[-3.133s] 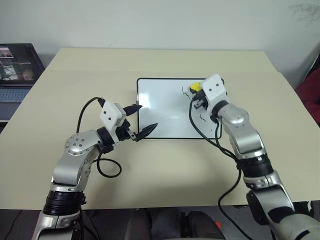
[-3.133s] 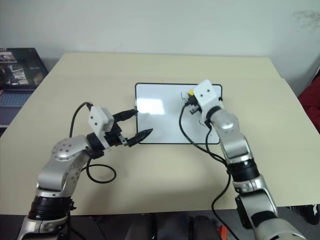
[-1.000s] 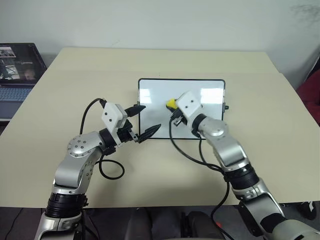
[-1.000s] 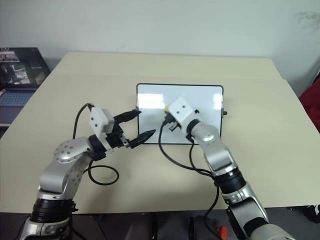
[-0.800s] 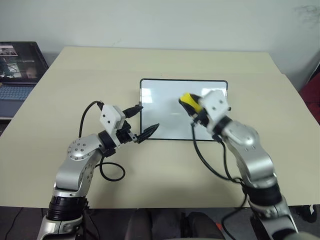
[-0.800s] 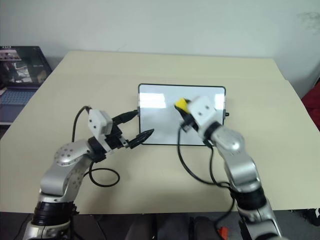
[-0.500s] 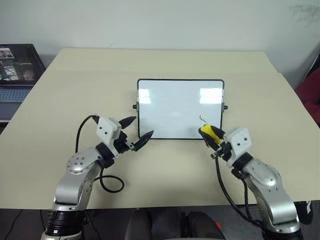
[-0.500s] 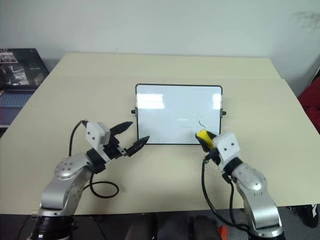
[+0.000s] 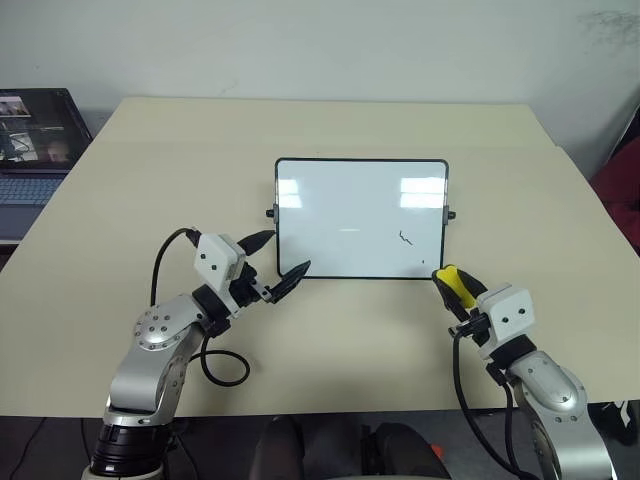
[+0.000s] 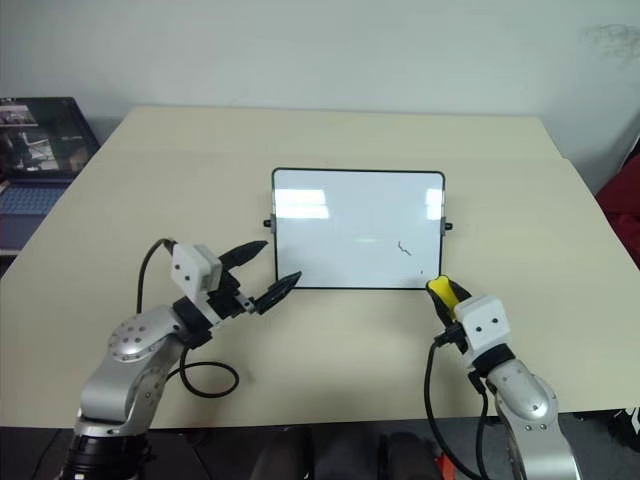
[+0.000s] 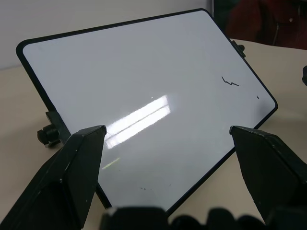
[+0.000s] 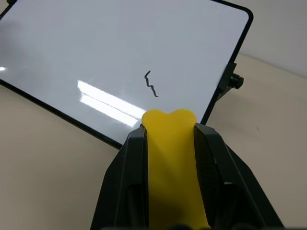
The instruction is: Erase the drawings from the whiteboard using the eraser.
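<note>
now the eraser tight between the right fingers off the whiteboard's near corner, left fingers spread empty

Big beige tabletop, plain matte surface with a faint seam running across it near the far end. Off past its far left corner there's a laptop sitting open, screen lit with some small pictures on it, keyboard glowing bluish. Behind everything is a plain white wall. Over at the right edge something dark red pokes in, can't tell what it is.
</note>
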